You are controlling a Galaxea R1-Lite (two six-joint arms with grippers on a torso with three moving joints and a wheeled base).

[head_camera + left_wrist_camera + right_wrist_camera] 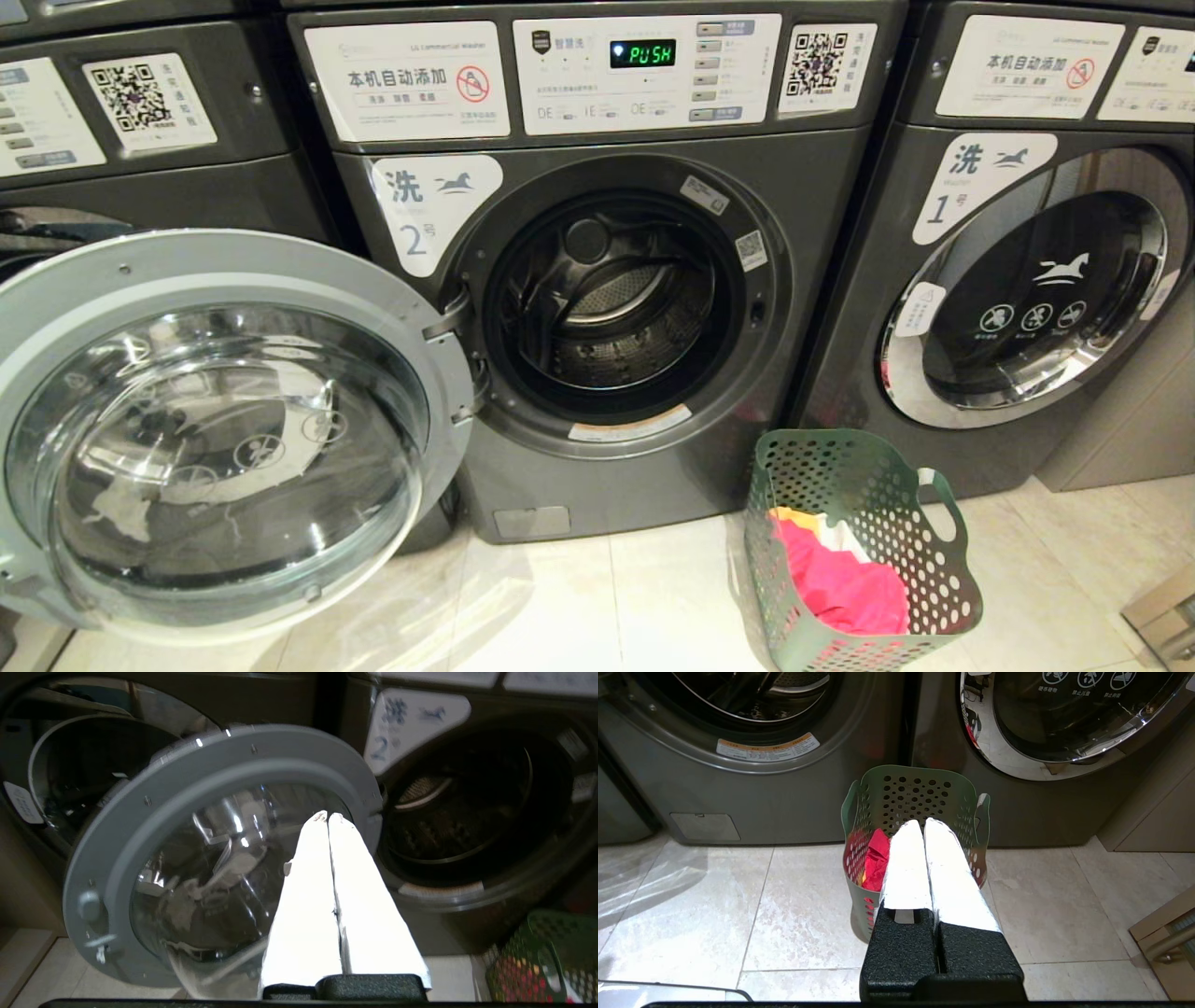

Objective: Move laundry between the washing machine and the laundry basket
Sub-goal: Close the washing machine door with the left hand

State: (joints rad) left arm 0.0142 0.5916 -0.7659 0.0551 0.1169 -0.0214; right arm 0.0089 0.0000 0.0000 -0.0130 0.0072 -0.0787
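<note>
Washing machine number 2 open, drum bare; laundry in the basket.

The green laundry basket stands on the floor at the machine's front right corner. Left gripper faces the swung-out door, right gripper hangs above the basket; both pairs of fingers pressed together, empty.

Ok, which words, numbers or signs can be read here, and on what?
"PUSH": green display, washing machine.
"洗 2号": its white label.
"本机自动添加": its panel sticker.
"洗 1号": neighbouring machine's label.
QR codes, small panel print, drum warning strip: too small to read.
</note>
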